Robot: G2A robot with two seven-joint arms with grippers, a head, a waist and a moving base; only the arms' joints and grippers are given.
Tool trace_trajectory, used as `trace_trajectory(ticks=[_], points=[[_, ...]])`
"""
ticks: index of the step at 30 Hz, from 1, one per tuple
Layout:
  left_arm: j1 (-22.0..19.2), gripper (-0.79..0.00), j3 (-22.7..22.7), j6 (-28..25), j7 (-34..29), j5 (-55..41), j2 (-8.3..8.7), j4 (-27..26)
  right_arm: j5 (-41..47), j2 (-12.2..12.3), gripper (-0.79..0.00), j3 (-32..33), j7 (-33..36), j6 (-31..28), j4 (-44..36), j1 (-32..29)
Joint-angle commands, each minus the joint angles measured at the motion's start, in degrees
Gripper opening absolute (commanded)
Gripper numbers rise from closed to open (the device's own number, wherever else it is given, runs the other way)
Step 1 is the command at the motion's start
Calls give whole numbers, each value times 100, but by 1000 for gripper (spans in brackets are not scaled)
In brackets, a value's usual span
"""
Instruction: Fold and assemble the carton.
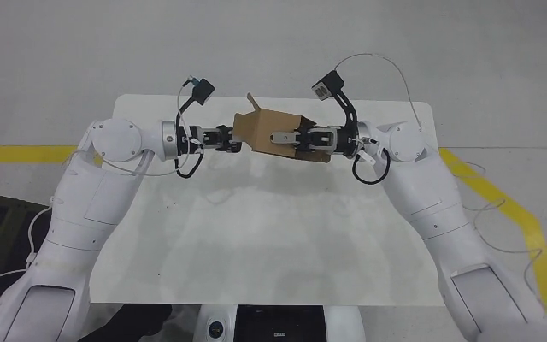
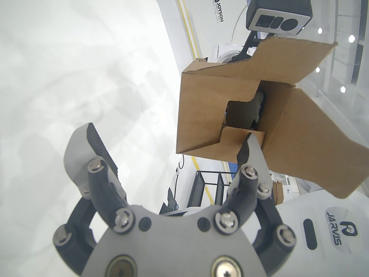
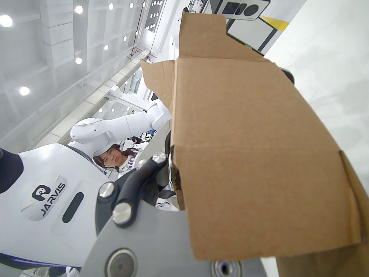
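Found the corrugated carton [image 1: 261, 126] held clear of the white table [image 1: 256, 248], over its far half, between the two arms, with the end toward the left arm not yet closed. Judged it light and fairly stiff across the walls, yet ready to hinge at every scored crease and easy to dent under a hard squeeze; slick enough, too, to slip from a shallow pinch. Thought it best taken deep on a wall near a corner, and pressed on the flat face of a flap rather than on its free lip. Saw the right gripper [image 1: 286, 137] clamped on one wall, one finger lying along the outside and the other reaching inside through the box. Saw the left gripper [image 2: 170, 135] with jaws spread wide and holding nothing, one fingertip [image 2: 250, 148] set at the small flap [image 2: 230, 138], perhaps just touching it; could not settle contact from that angle. Noted the large flap [image 2: 314, 139] swung outward beside that finger.
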Motion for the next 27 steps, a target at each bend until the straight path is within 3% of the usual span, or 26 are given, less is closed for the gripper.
trace_trajectory(ticks=[1,27], points=[[13,0,6,-3,-15,-3,1,-20,2,-10,-785,-22,24,-2,1,16],[54,0,-14,1,-103,-39,22,-142,-70,-60,-785,14,-33,-30,276,112]])
